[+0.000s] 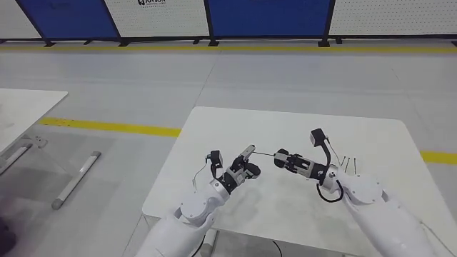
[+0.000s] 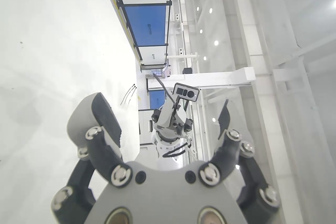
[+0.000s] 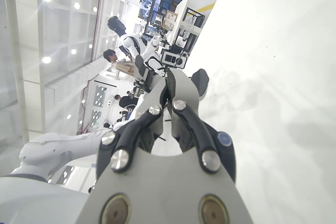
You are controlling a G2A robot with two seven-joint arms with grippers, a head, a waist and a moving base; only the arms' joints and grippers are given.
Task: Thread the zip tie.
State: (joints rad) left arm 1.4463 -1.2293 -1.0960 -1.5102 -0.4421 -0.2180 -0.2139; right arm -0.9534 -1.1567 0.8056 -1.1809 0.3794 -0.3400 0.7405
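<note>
A thin dark zip tie (image 1: 265, 155) is held level above the white table (image 1: 285, 214), with my right gripper (image 1: 283, 159) shut on one end of it. Its free end points at my left gripper (image 1: 248, 160), which faces it from a short gap away. In the left wrist view my left gripper (image 2: 164, 107) is open with nothing between its fingers (image 2: 105, 117). Beyond it the right gripper (image 2: 172, 117) grips the zip tie (image 2: 164, 87). In the right wrist view my right gripper (image 3: 168, 79) is pressed shut, and the left gripper's fingers (image 3: 200, 80) stand spread just past it.
A few spare zip ties (image 1: 347, 163) lie on the table near the right arm, and in the left wrist view those spare ties (image 2: 128, 95) lie beyond the left finger. Another white table (image 1: 21, 114) stands at the far left.
</note>
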